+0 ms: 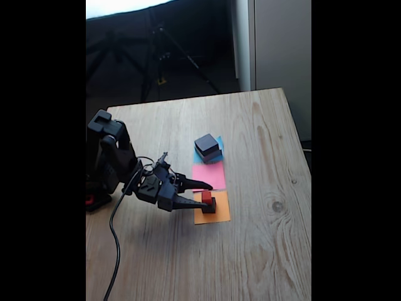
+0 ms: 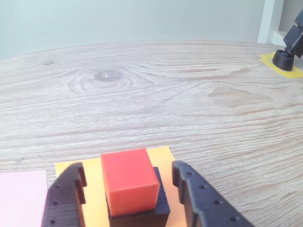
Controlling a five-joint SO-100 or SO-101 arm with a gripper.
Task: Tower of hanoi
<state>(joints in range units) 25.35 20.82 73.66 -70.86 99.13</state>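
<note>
In the fixed view, going left to right, my arm reaches across the wooden table point(image 1: 263, 251) and my gripper point(image 1: 207, 193) ends at the orange paper square point(image 1: 212, 214), with the pink paper square point(image 1: 210, 174) just beyond it and the blue paper square point(image 1: 216, 153) farthest. On the blue one sits the medium black block point(image 1: 205, 144) stacked on the large flat grey block point(image 1: 212, 154). On the orange one the tiniest red cube point(image 1: 206, 197) rests on the small black cube point(image 1: 210, 205). In the wrist view my left finger point(image 2: 64, 198) stands to one side of the red cube, the cube itself is in the middle, and my other finger is on the right: spread, gaps on both sides, gripping nothing. I judge the puzzle partway: two small blocks are on orange, two large ones on blue, pink bare. The bigger blocks have yet to move.
</note>
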